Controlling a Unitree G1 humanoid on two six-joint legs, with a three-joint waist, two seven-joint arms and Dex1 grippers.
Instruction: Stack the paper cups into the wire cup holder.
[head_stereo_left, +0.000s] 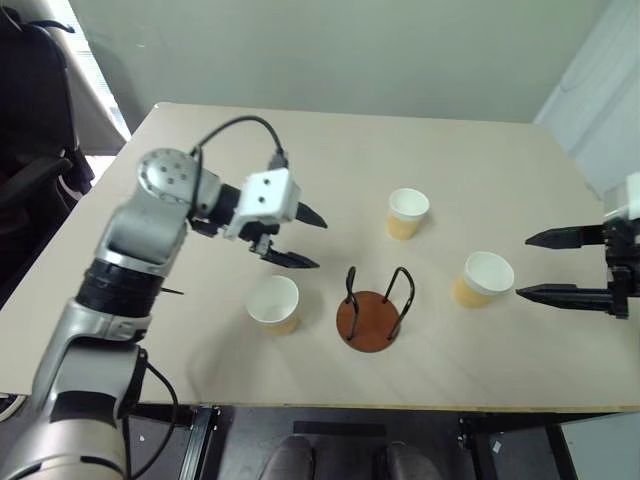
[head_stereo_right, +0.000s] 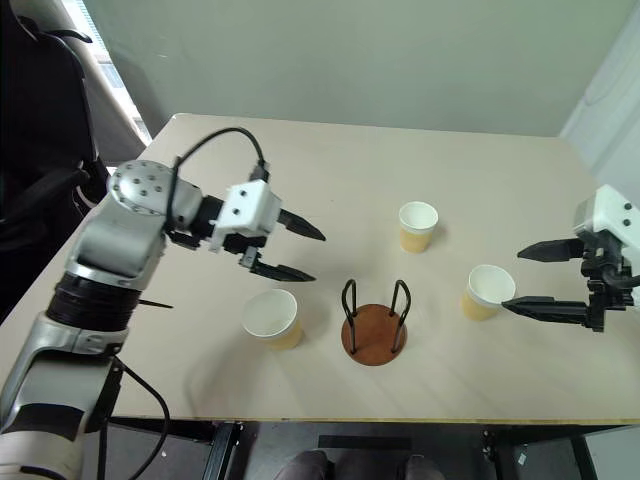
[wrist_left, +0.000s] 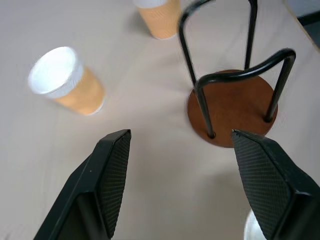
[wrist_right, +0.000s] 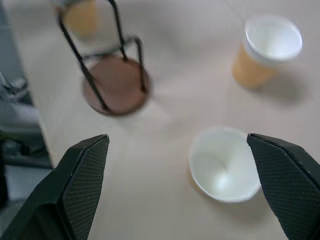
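The wire cup holder stood upright near the front edge of the beige desk, its round reddish-brown base flat on the surface and its two black wire loops rising from it. Nothing sat between the loops; the holder was empty.

Three paper cups stood upright on the desk around it, all mouth up and all empty, showing white insides. Taking the holder as the centre of a clock face with twelve o'clock toward the far edge of the desk, the first cup stood at about nine o'clock, just beside the base but apart from it. The second cup stood at roughly one o'clock, farther back on the desk. The third cup stood at about three o'clock, near the holder but not touching it. No cup was nested in another.

The left claw hung above the desk at about ten o'clock from the holder, over the gap behind the first cup, its black fingers spread and released, holding nothing. The right claw hovered at three o'clock, just beyond the third cup, its fingers spread wide on either side of open air, also released and empty
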